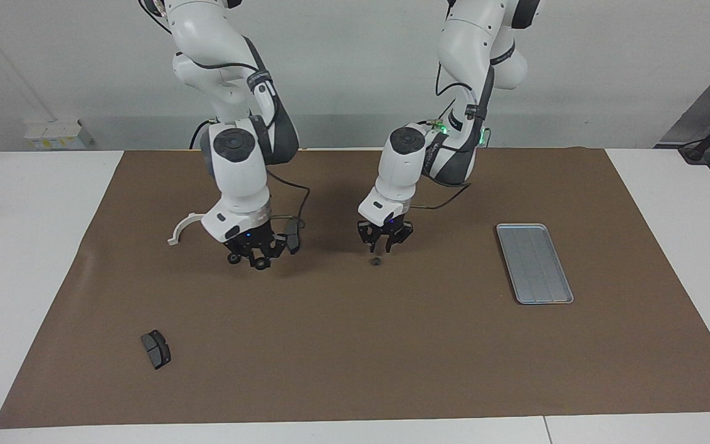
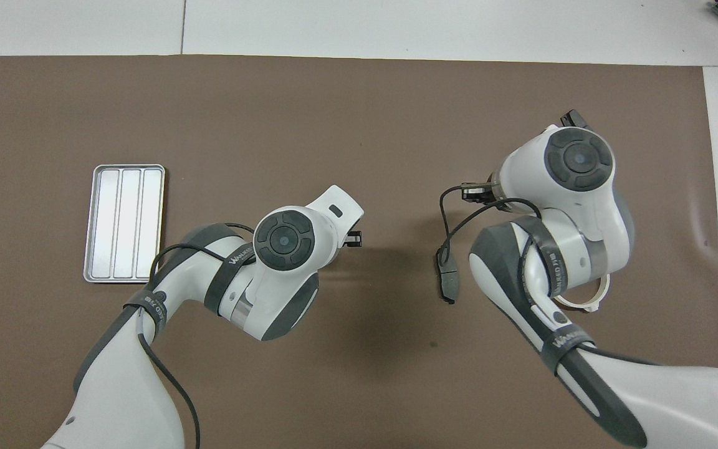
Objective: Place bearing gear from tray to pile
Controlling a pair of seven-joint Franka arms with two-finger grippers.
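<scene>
Facing and overhead views. The bearing gear [image 1: 376, 261], a small dark round part, is lying on the brown mat [image 1: 355, 357] at mid-table, directly at six o'clock of the left gripper [image 1: 384, 242] in the facing view. That gripper is hovering just above it with its jaws standing apart, gripping nothing. In the overhead view the left arm's wrist is hiding the gear.

At three o'clock of the gear in the facing view, well apart from it, the tray [image 1: 518, 246] is showing only its bare ridged floor [image 2: 123, 221]. At nine o'clock the pile is lying scattered: one dark brake pad [image 1: 293, 237], the white half-ring bracket [image 1: 181, 227] and, toward seven o'clock, a second brake pad [image 1: 156, 349]. The right gripper [image 1: 257, 258] is hanging low over the mat between bracket and first pad. It is gripping something small and dark.

Judged progress: the gear is out of the tray but resting short of the pile, so the last stretch to the pads is remaining, and it probably calls for a fresh pick-up.

The mat is covering most of a white table [image 1: 40, 277]. A plain pale wall is closing the room at twelve o'clock, with green lights [image 1: 444, 128] glowing at the arm bases
</scene>
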